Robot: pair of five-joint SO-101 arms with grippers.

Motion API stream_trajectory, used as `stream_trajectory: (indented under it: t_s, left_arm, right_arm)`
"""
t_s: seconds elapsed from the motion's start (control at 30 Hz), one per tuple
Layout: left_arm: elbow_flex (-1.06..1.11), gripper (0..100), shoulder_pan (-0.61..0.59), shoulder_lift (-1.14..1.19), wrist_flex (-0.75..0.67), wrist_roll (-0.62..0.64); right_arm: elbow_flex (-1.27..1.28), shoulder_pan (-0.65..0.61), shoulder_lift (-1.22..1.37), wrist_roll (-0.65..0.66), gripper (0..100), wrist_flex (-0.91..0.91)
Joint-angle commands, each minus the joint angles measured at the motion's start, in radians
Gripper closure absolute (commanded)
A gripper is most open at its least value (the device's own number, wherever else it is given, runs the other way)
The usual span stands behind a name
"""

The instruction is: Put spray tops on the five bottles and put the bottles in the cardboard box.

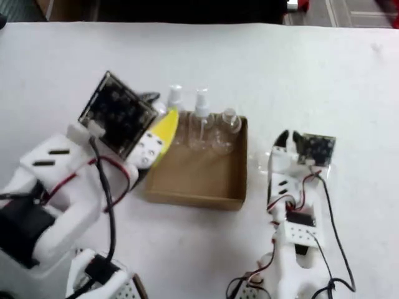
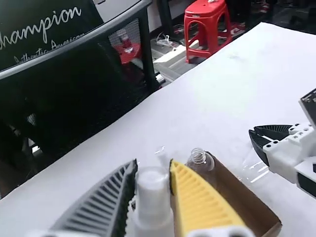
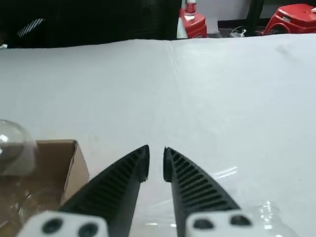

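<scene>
1. Your left gripper [image 2: 153, 170] is clenched on the white spray top [image 2: 150, 195] of the held bottle [image 1: 176, 103], which stands at the far left corner of the cardboard box [image 1: 193, 198].
2. Just beside it, along the box's far wall, stands a second capped bottle [image 1: 201, 115]. That makes two bottles topped and boxed, or nearly so.
3. Next in that row is an uncapped bottle [image 1: 229, 124]. Its threaded neck is bare, so it needs a top even though it already stands in the box.
4. Your right gripper [image 3: 155, 160] hangs low over the table [image 1: 312, 75], just to the right of the box. Its jaws are a narrow crack apart and hold nothing.
5. A loose bottle [image 3: 270, 217] lies on the table close under that gripper. It is open-necked, outside the box, and has yet to be capped and packed.
6. You can count four bottles with confidence. Where the fifth bottle is, and where the spare tops are, cannot be told from here.
7. By this count the job looks roughly half done, with capping the main work left.
</scene>
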Motion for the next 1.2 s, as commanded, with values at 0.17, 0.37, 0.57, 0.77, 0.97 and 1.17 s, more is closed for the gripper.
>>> stream_trajectory:
  t_s: [0.17, 0.37, 0.57, 0.77, 0.97, 1.17]
  left_arm:
    - [-0.044, 97, 0.033, -0.136, -0.153, 0.008]
    - [-0.044, 98, 0.031, -0.038, -0.35, -0.037]
    - [-0.052, 98, 0.085, 0.099, -0.462, 0.064]
    - [-0.057, 98, 0.245, 0.268, -0.466, -0.066]
    - [-0.132, 98, 0.309, 0.424, -0.482, -0.149]
    - [-0.176, 98, 0.369, 0.438, -0.414, -0.049]
  right_arm:
    - [-0.1, 0.045, -0.369, -0.146, 98.0, 0.371]
    - [-0.308, -0.154, -0.934, -0.147, 97.9, 0.88]
    - [-0.505, -0.46, -0.829, -0.146, 97.9, 1.086]
    - [-0.505, -0.524, -0.892, -0.155, 97.9, 1.124]
    - [-0.5, -0.615, -0.954, -0.146, 97.5, 1.178]
    - [-0.344, -0.611, -0.961, -0.146, 97.7, 1.026]
